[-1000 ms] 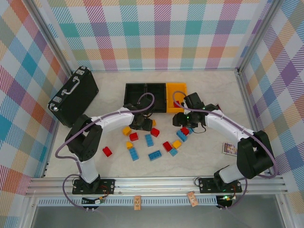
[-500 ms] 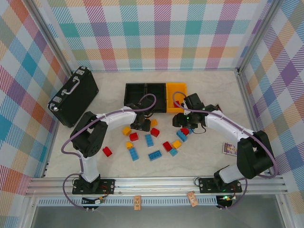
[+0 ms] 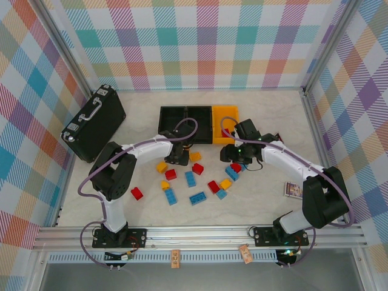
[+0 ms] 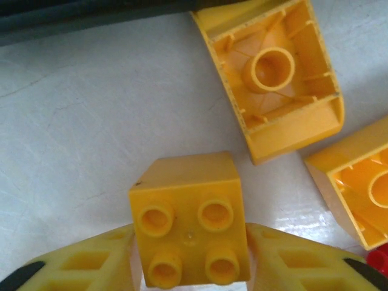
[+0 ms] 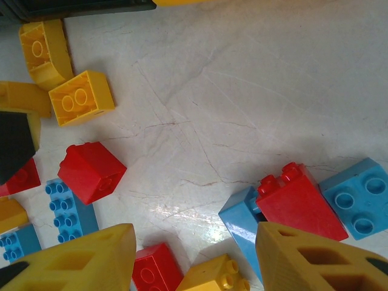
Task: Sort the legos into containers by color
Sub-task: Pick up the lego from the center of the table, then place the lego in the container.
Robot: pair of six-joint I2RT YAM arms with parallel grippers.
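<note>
A yellow lego point(image 4: 191, 224) sits studs-up between my left gripper's point(image 3: 177, 154) yellow fingers point(image 4: 85, 260), which press on both of its sides just in front of the black containers point(image 3: 173, 121). Two more yellow legos point(image 4: 273, 79) lie upturned beside it. The yellow-orange container point(image 3: 225, 124) stands to the right of the two black ones. My right gripper point(image 3: 236, 159) hangs open above the table point(image 5: 200, 91) with nothing between its fingers point(image 5: 315, 260). Under it lie a red lego point(image 5: 300, 200) leaning on a blue one point(image 5: 242, 221), another blue lego point(image 5: 357, 197) and a red one point(image 5: 91, 171).
Red, blue and yellow legos point(image 3: 197, 198) are scattered across the middle of the table. A black case with a handle point(image 3: 94, 121) lies at the back left. A small card point(image 3: 293, 190) lies at the right. Metal frame rails point(image 3: 315, 121) edge the table.
My left gripper has closed in on the yellow lego while shifting slightly toward the bins. The right arm has not moved.
</note>
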